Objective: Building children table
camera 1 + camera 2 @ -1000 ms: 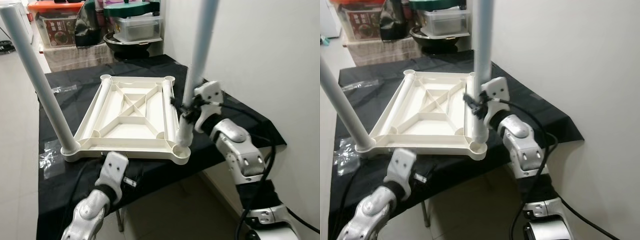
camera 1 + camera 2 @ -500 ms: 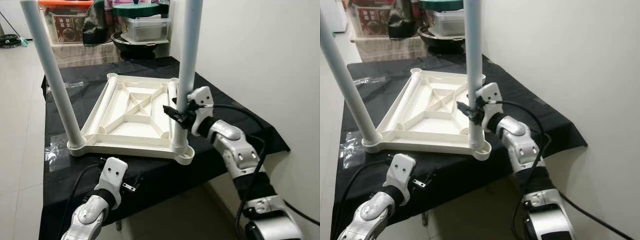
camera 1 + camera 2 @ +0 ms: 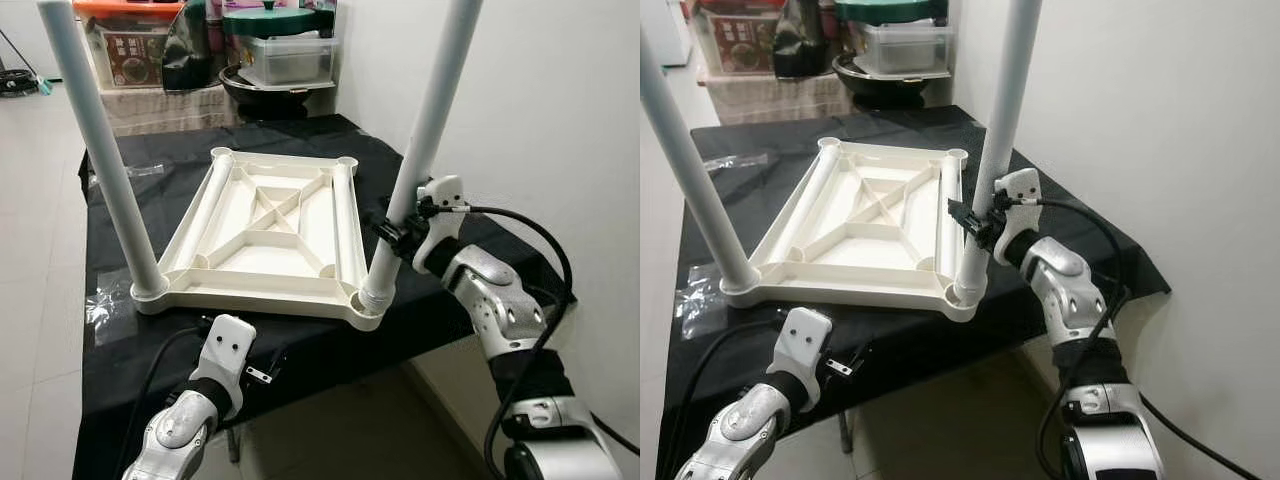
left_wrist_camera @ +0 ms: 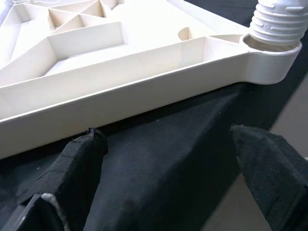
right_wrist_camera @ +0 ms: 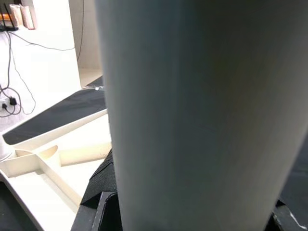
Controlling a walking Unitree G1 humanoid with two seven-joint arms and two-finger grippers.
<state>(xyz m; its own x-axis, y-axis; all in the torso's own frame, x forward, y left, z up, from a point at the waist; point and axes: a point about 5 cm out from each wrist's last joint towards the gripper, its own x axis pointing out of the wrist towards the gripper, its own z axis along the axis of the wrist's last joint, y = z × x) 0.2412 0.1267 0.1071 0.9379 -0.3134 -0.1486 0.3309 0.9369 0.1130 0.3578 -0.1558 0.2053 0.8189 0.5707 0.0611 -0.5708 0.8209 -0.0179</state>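
Left eye view: the right gripper [image 3: 398,229] is clamped on the near-right leg [image 3: 420,150], and that leg now leans out toward one o'clock, where half a second back it stood nearly plumb. Its threaded foot sits in the near-right corner socket of the upturned tabletop [image 3: 262,235]. By my reading it is being worked into the socket, and the tilt says it is not seated square yet. The near-left leg [image 3: 100,150] stands in its own corner, unchanged.

Right eye view: same picture, the tabletop lying on the black cloth [image 3: 1080,235], two far corner sockets still bare. The left gripper [image 3: 835,362] hangs low at seven o'clock, below the table edge.

Left wrist view: the left gripper's fingers [image 4: 79,161] are spread wide with nothing between them, just short of the tabletop's near rim; the ribbed leg base [image 4: 279,21] shows at one o'clock.

Right wrist view: black pads [image 5: 103,185] pressed against the white tube.
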